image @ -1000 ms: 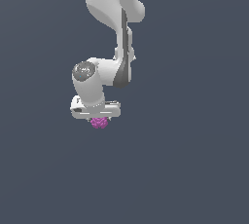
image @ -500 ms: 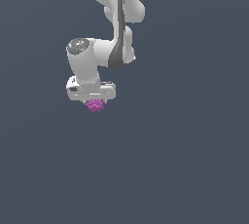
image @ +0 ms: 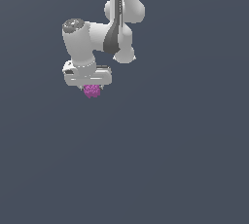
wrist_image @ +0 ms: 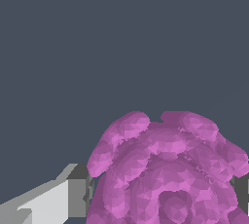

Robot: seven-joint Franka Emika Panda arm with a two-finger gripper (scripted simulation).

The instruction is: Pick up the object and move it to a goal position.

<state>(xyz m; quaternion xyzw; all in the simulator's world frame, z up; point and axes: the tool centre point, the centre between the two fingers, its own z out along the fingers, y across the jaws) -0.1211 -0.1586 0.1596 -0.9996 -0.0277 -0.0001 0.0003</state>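
Observation:
The object (image: 92, 91), a small magenta-purple bumpy ball, hangs just under the white hand of the arm in the exterior view. My gripper (image: 91, 89) is shut on it, and the short fingers are mostly hidden behind the ball and the hand. In the wrist view the object (wrist_image: 168, 169) fills the near part of the picture, with one grey fingertip (wrist_image: 78, 196) pressed against its side and a sliver of the other finger (wrist_image: 241, 189) at the opposite edge.
The white arm (image: 114, 9) comes down from the top of the exterior view to the wrist (image: 80, 43). Everything else is a plain dark grey-blue ground with no other objects in sight.
The gripper has carried the object upward and a little toward the exterior view's left over the last second. The hold on the ball is unchanged.

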